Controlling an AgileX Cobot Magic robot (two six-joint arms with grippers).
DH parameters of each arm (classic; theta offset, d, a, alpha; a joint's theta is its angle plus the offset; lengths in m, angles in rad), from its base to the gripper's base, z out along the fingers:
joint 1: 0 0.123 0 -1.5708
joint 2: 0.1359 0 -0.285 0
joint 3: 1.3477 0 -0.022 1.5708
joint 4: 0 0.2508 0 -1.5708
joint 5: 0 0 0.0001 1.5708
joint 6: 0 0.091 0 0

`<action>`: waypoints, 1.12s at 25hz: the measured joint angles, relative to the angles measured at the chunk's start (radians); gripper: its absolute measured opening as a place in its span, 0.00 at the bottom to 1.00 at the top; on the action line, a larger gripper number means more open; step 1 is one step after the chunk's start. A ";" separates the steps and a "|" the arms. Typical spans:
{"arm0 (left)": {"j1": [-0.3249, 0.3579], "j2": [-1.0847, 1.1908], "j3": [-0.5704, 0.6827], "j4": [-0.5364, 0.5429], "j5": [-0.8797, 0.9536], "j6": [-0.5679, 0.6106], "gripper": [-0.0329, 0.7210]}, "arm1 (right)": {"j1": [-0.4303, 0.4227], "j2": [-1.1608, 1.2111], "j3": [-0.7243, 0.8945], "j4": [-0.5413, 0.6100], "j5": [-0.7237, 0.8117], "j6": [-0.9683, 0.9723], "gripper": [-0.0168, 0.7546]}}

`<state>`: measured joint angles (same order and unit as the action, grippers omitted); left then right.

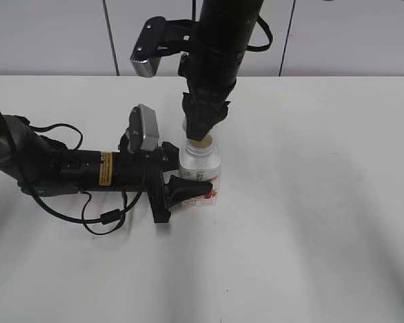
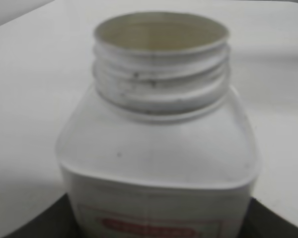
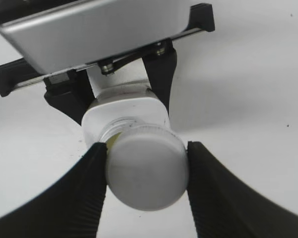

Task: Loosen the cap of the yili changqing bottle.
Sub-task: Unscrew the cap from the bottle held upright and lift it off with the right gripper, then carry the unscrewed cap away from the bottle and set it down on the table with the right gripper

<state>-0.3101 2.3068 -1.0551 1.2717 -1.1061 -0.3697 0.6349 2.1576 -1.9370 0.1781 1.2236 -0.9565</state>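
Cap [image 3: 146, 168] off open-necked bottle [image 2: 159, 148]

We see a white bottle [image 1: 200, 167] with a pink-red label and cream inner neck, a plain white cap [image 3: 147, 167], black ribbed fingers [image 3: 84, 198], and a white table [image 1: 310, 202].

A plain white table [image 1: 310, 222] carries everything here. Standing directly on it is the yili changqing bottle [image 1: 200, 176], upright, near the middle (its pink-red label faces the front edge). The left arm's black forearm [image 1: 67, 168] lies low along the tabletop beside it, cables [image 1: 104, 219] trailing onto the surface.
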 joint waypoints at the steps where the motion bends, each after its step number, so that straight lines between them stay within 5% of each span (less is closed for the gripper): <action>1: 0.000 0.000 0.000 0.000 0.000 0.000 0.54 | 0.000 -0.002 -0.001 -0.004 0.000 0.025 0.52; 11: 0.001 0.000 0.000 0.001 -0.001 0.000 0.54 | -0.034 -0.037 -0.002 -0.166 0.000 0.415 0.52; 17: 0.001 0.000 0.000 0.002 -0.001 0.000 0.54 | -0.216 -0.037 -0.002 -0.059 0.000 0.609 0.52; 28: 0.001 0.000 0.000 0.003 0.001 0.000 0.54 | -0.490 -0.065 0.177 -0.049 -0.077 0.784 0.52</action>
<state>-0.3092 2.3068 -1.0551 1.2751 -1.1052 -0.3697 0.1451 2.0923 -1.7600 0.1287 1.1461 -0.1722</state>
